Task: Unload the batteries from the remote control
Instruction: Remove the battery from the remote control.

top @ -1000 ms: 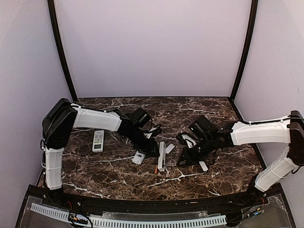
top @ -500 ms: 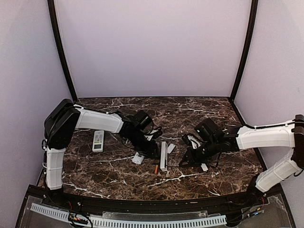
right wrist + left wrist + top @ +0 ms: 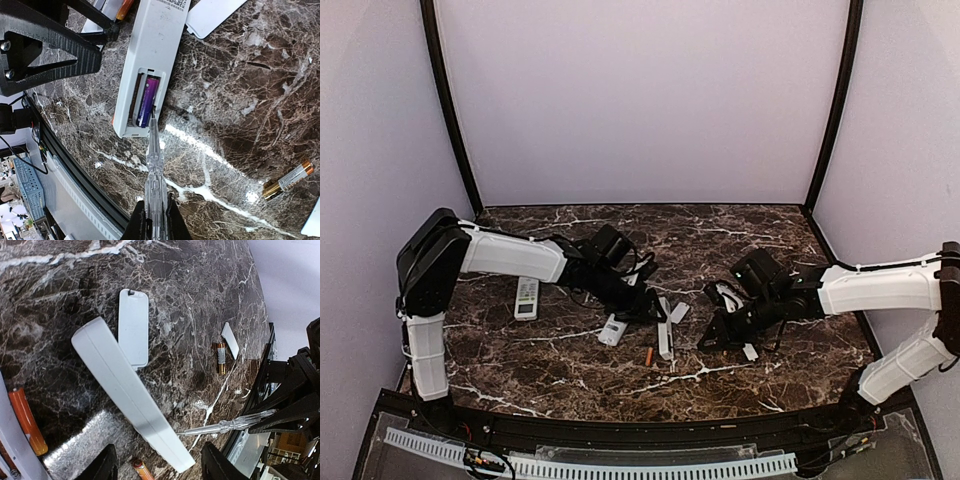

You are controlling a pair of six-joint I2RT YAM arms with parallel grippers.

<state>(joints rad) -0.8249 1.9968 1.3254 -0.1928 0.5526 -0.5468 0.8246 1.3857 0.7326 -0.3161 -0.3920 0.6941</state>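
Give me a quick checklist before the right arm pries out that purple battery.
1. Grip: the right gripper clamps the clear pry tool, ok.
2. Aim: tool tip sits at the end of the purple battery, ok.
3. Access: the remote has its compartment uncovered, ok.
4. Bracing: the left gripper is not gripping the remote, its jaws stand apart around the remote's end, not ok.
5. Clutter: the loose battery lies away from the tool, ok.

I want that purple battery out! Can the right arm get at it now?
Probably yes. The purple battery lies bare in the open compartment of the remote, and the clear stick held in the right gripper has its tip right at it.
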